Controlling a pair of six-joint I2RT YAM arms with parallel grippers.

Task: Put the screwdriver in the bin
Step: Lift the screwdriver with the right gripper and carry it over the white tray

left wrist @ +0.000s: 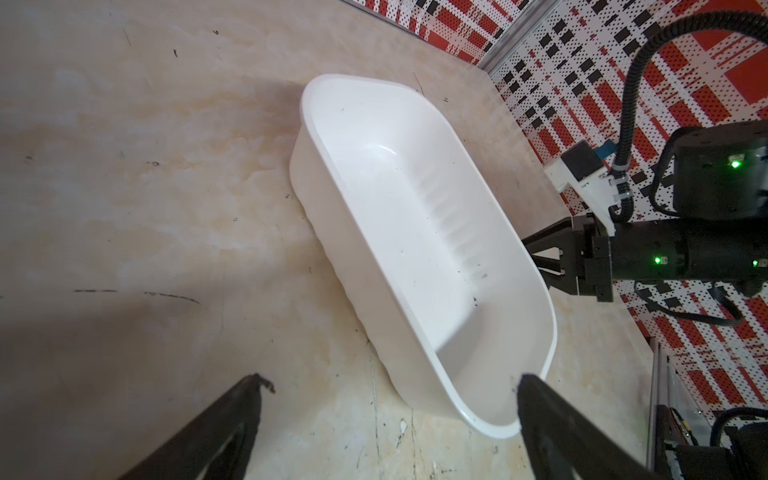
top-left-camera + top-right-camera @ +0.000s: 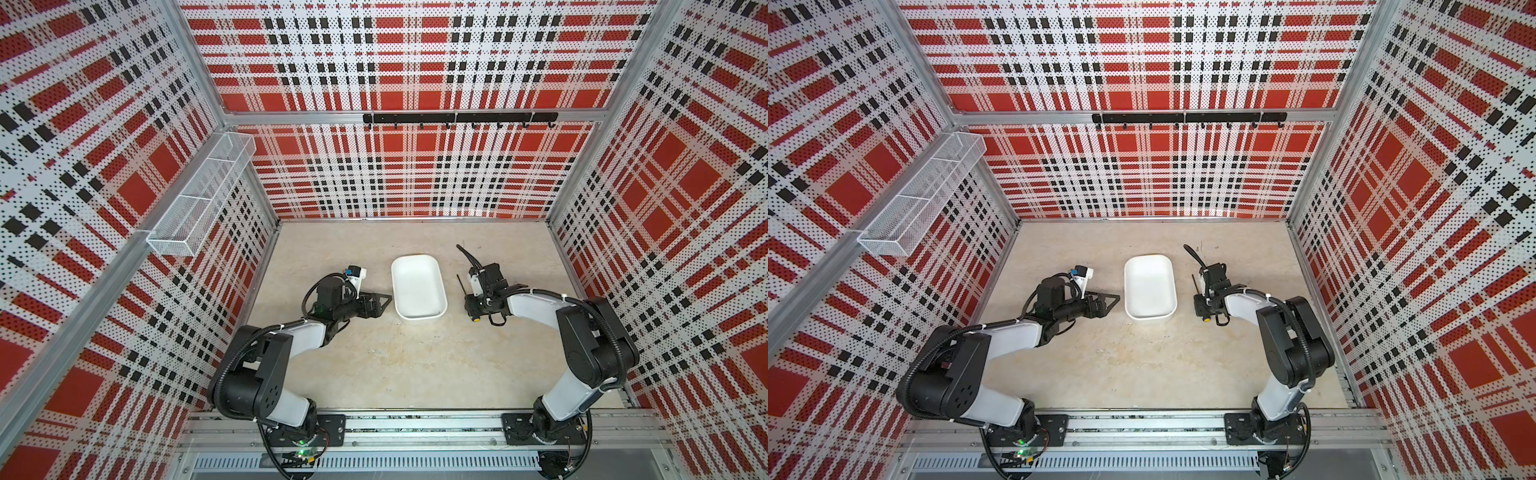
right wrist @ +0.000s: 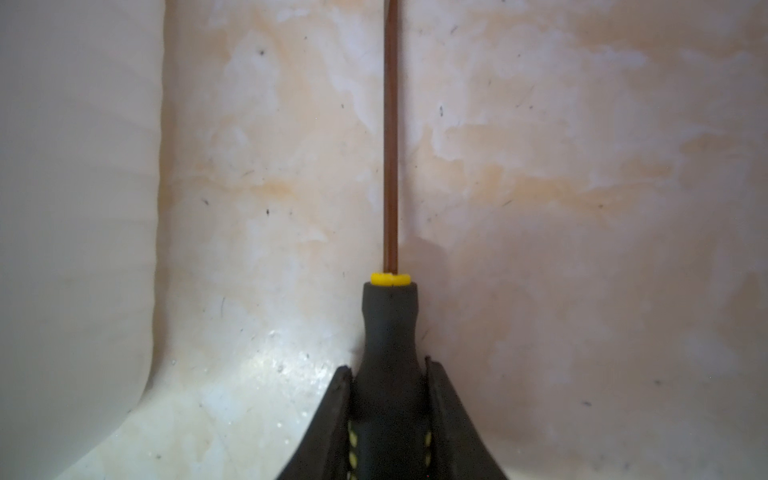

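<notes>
The right gripper point(image 3: 387, 366) clenches the screwdriver point(image 3: 388, 324) handle beside the bin point(image 2: 419, 316), likely to lift it in. The left gripper point(image 2: 386, 298) is open and empty.

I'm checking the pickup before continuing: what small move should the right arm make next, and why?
Probably lift straight up a little. The right gripper is shut on the screwdriver by its black handle, seemingly low over the table beside the empty bin; it likely must clear the bin's wall before crossing over.

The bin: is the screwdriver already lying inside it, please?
No, the bin holds nothing in the left wrist view; the right end effector grips the screwdriver outside it.
</notes>
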